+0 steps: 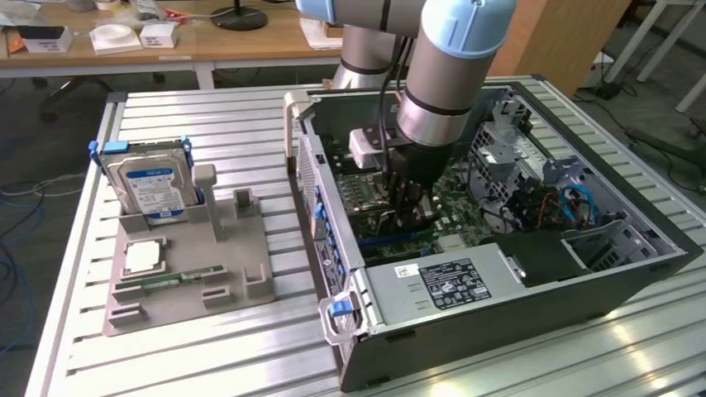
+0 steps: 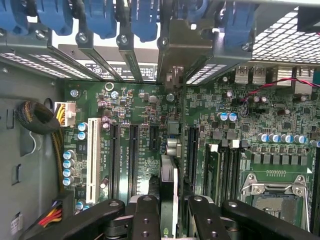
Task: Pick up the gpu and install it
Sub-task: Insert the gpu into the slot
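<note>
We see the gripper (image 1: 414,217) lowered inside the open computer case (image 1: 651,248), just above the motherboard (image 2: 280,115). In the wrist view the gpu (image 2: 169,172) stands edge-on between the two fingers (image 2: 146,217), and the gripper (image 2: 170,202) is clamped on it. Its silver end bracket (image 2: 172,55) lies at the slotted rear wall of the case. The card sits in line with the long black slots, beside the one white slot (image 2: 92,155). We cannot tell whether its lower edge touches a slot.

Counts:
- One arm (image 1: 452,74)
- One case
- One labelled power supply box (image 1: 441,285)
- One grey holder (image 1: 231,256) on the table (image 1: 221,124), well apart from the case, at the exterior view's left
- On the holder: one hard drive (image 1: 155,186) upright, one processor chip (image 1: 144,258) flat, one memory stick (image 1: 171,281) on its long edge
- One processor socket (image 2: 272,192) on the motherboard

Hard to make out:
- In the exterior view the arm and gripper hide the card
- The row of blue latches (image 2: 100,17) is cut off at the frame edge, so we leave it uncounted
- The cooler face of the card is turned out of sight
</note>
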### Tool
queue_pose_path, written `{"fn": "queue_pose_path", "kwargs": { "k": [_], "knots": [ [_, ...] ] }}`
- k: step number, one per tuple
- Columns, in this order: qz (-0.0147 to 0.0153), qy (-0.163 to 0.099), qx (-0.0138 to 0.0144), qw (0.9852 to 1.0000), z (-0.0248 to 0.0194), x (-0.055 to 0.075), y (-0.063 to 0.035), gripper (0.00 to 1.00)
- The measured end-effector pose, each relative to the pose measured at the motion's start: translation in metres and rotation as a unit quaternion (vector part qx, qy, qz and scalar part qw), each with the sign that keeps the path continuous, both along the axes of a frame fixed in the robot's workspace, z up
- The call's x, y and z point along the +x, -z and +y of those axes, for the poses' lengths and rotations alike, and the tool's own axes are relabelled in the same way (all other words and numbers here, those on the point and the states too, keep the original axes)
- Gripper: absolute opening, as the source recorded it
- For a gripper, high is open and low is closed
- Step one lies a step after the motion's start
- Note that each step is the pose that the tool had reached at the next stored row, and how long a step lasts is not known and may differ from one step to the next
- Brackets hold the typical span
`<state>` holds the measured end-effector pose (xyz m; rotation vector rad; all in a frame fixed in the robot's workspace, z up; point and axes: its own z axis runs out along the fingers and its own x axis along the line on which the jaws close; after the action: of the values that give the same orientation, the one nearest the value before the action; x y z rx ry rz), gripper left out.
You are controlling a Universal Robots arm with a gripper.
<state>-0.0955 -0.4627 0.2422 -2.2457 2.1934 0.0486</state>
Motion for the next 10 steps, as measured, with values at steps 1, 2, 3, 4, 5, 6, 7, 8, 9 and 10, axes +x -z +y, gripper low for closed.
{"fn": "queue_pose_path", "kwargs": {
  "k": [1, 2, 3, 4, 5, 6, 7, 8, 9, 10],
  "knots": [
    [0.0001, 0.000, 0.0000, 1.0000, 0.0000, -0.0003, 0.0003, 0.27],
    [0.0001, 0.000, 0.0000, 1.0000, 0.0000, -0.0004, 0.0005, 0.27],
    [0.0001, 0.000, -0.0001, 1.0000, 0.0000, -0.0006, 0.0006, 0.27],
    [0.0001, 0.000, 0.0000, 1.0000, 0.0000, -0.0005, 0.0007, 0.27],
    [0.0001, 0.000, 0.0000, 1.0000, 0.0000, -0.0006, 0.0008, 0.27],
    [0.0000, 0.000, 0.0001, 1.0000, 0.0000, -0.0008, 0.0010, 0.27],
    [-0.0001, 0.000, 0.0002, 1.0000, 0.0001, -0.0011, 0.0017, 0.27],
    [-0.0001, 0.000, 0.0002, 1.0000, 0.0001, -0.0013, 0.0023, 0.27],
    [0.0000, 0.000, 0.0001, 1.0000, 0.0000, -0.0014, 0.0025, 0.27],
    [0.0000, 0.000, 0.0000, 1.0000, 0.0000, -0.0014, 0.0025, 0.27]
  ]
}}
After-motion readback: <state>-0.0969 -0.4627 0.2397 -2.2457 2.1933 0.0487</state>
